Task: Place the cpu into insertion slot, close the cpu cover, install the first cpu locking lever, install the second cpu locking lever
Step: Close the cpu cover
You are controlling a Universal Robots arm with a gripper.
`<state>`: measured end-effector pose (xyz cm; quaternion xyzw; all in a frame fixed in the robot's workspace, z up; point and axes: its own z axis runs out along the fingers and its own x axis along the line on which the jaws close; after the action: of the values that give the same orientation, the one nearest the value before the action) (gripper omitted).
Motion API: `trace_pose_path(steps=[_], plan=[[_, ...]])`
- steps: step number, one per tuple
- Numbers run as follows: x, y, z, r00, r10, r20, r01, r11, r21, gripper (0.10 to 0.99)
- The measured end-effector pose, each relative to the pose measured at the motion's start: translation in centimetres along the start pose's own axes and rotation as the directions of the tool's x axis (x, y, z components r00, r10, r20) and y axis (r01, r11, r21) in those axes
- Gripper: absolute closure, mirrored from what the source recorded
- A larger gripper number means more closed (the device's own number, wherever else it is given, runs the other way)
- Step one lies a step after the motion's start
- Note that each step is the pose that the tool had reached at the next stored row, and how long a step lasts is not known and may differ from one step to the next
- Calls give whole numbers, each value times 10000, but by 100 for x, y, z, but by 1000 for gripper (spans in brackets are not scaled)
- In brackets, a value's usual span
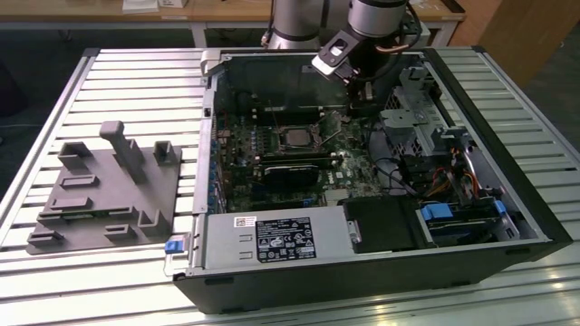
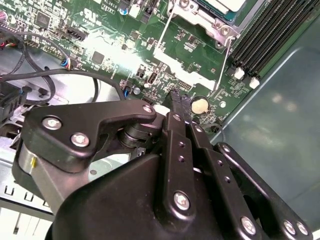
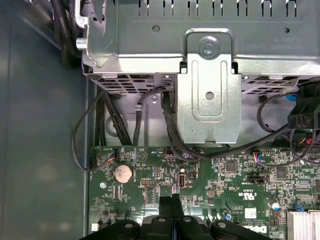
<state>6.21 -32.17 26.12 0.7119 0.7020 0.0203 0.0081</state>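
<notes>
My gripper [image 2: 178, 99] hangs low over the green motherboard [image 2: 125, 55], its black fingers pressed together with nothing between them; in the first wrist view the gripper [image 3: 171, 199] has its tips close to a coin battery [image 3: 123, 173]. The insertion slot [image 1: 295, 138] lies at the board's middle, toward the exterior view's left of my arm's wrist [image 1: 349, 51]. In the second wrist view the silvery cpu cover [image 2: 197, 21] frames a pale metallic cpu [image 2: 225, 4], a short way beyond the fingertips. Two thin wire levers [image 2: 223, 62] stick out from the socket toward the gripper; whether they are latched I cannot tell.
A black fan card [image 1: 290, 173] lies near the socket. Memory slots [image 2: 265, 35] and the case wall [image 2: 280, 115] flank the gripper. A metal drive cage [image 3: 210, 75] with dangling black cables [image 3: 107, 125] stands close ahead. A grey fixture [image 1: 100, 190] rests on the slatted table outside the case.
</notes>
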Motion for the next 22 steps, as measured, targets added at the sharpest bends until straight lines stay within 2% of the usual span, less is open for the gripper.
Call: trace_pose_path(steps=[6, 17, 22], plan=[[-1, 8, 35, 10000, 2, 1, -2, 10000, 0, 980], [-4, 2, 211, 10000, 0, 1, 0, 10000, 0, 980], [-4, 1, 243, 10000, 1, 4, -1, 10000, 0, 980]])
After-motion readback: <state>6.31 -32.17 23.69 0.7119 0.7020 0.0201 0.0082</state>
